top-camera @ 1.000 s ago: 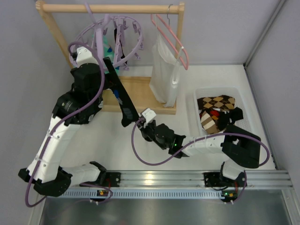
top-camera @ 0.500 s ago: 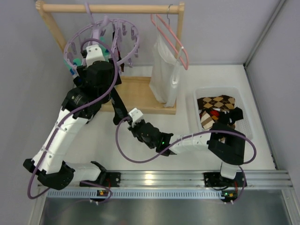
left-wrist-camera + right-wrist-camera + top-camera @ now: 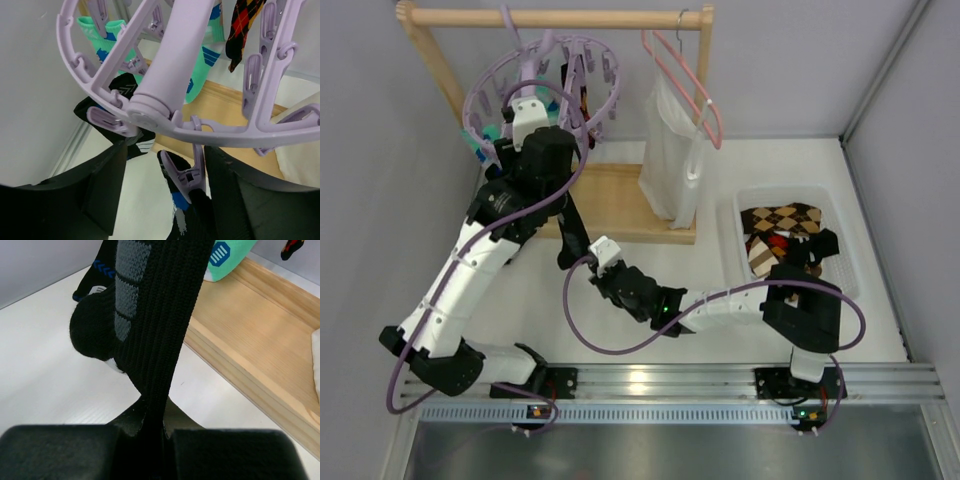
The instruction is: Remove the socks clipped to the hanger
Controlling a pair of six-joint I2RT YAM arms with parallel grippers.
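**A hard pull could swing the whole hanger**

The wooden rack point(image 3: 560, 17) stands on the table point(image 3: 780, 170) at the top left of the view from above. The purple hanger point(image 3: 185, 55) hangs from its bar. If the sock gets pulled before the clip lets go, I think the hanger could swing, hop off the bar, or even tip the rack.

The long black sock point(image 3: 150, 315) runs down from the hanger toward the middle of that view. The right tool point(image 3: 155, 427) is pinching its low end, and the sock looks tight. It could stretch or slip out.

The left tool point(image 3: 164, 170) is spread, with one clip point(image 3: 184, 172) between its fingers, low in the middle of its own camera view. If it squeezes the ring and not the clip, the sock will not come free.
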